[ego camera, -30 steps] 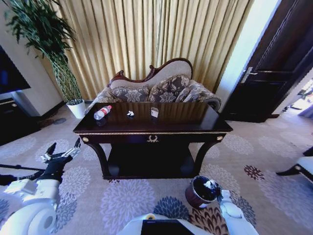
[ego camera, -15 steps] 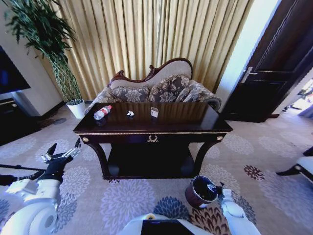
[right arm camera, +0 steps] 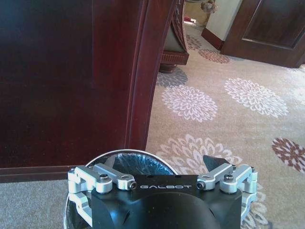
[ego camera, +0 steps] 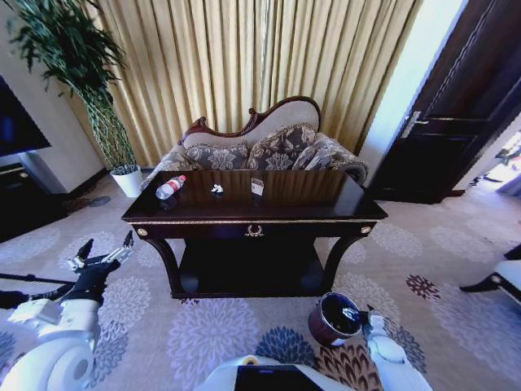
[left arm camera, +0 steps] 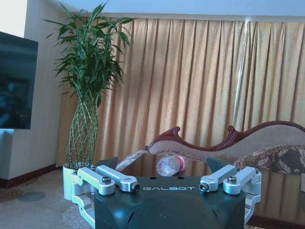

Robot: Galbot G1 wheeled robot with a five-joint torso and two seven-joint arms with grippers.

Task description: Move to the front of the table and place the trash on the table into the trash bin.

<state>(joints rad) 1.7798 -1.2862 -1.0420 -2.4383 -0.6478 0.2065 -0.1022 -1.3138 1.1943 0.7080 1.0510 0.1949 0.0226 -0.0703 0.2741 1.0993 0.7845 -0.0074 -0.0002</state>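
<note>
The dark-wood table point(ego camera: 326, 213) stands straight ahead with the trash on its top. A clear bottle point(ego camera: 170, 187) with a red cap lies at the left. A white scrap point(ego camera: 216, 189) and a small pale carton point(ego camera: 257, 186) sit nearer the middle. The round reddish-brown trash bin point(ego camera: 327, 324) stands on the carpet by the table's right front leg. My right gripper point(ego camera: 358, 315) hangs open at the bin's rim point(right arm camera: 125, 154), empty. My left gripper point(ego camera: 102, 254) is open, low at the left, and faces the bottle point(left arm camera: 170, 165) from a distance.
A sofa point(ego camera: 269, 147) stands behind the table before gold curtains. A potted plant point(ego camera: 122, 175) and a black TV stand point(ego camera: 20, 199) are at the left. A dark door point(ego camera: 456, 122) is at the right. The table leg point(right arm camera: 140, 71) rises close behind the bin. Patterned carpet lies all around.
My right gripper has opened at the bin's rim and let its white scrap drop into the bin. Everything else stands as before.
</note>
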